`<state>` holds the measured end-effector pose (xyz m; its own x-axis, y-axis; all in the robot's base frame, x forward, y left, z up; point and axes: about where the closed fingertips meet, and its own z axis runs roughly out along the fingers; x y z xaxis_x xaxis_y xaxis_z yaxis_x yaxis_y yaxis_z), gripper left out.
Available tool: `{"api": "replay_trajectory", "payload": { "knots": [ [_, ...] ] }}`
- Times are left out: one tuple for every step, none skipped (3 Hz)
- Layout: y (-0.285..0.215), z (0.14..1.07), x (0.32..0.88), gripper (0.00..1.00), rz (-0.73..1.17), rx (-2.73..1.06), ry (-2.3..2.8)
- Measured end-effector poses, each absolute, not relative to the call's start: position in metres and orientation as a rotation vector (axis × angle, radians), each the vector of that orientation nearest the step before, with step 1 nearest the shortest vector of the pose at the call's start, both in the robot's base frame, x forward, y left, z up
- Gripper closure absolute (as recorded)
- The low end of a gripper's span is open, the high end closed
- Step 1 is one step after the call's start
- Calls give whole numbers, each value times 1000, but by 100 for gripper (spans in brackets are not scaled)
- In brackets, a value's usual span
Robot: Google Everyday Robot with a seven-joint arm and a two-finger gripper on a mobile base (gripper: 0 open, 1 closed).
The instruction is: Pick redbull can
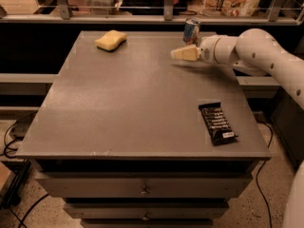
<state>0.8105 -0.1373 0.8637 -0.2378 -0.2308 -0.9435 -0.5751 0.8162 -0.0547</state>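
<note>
The redbull can [191, 31], slim, blue and silver, stands upright near the far edge of the grey table [128, 94], right of centre. My gripper [176, 54], cream-coloured on a white arm [256, 49] that reaches in from the right, hovers just above the table. It is in front of the can and slightly to its left, a short way from it and not touching it. It holds nothing that I can see.
A yellow sponge [111, 40] lies at the far left of the table. A black snack bar [217, 122] lies near the front right edge. A railing and shelves with packages stand behind the table. Drawers sit below the tabletop.
</note>
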Motion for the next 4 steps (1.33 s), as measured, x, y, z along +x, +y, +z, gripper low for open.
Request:
{"api": "replay_trajectory", "payload": {
  "knots": [
    [-130, 859, 817, 46, 387, -610, 1827],
    [-125, 873, 813, 70, 401, -609, 1788],
    [-103, 911, 794, 99, 385, -692, 1712],
    [-87, 947, 778, 100, 359, -759, 1652]
  ]
}}
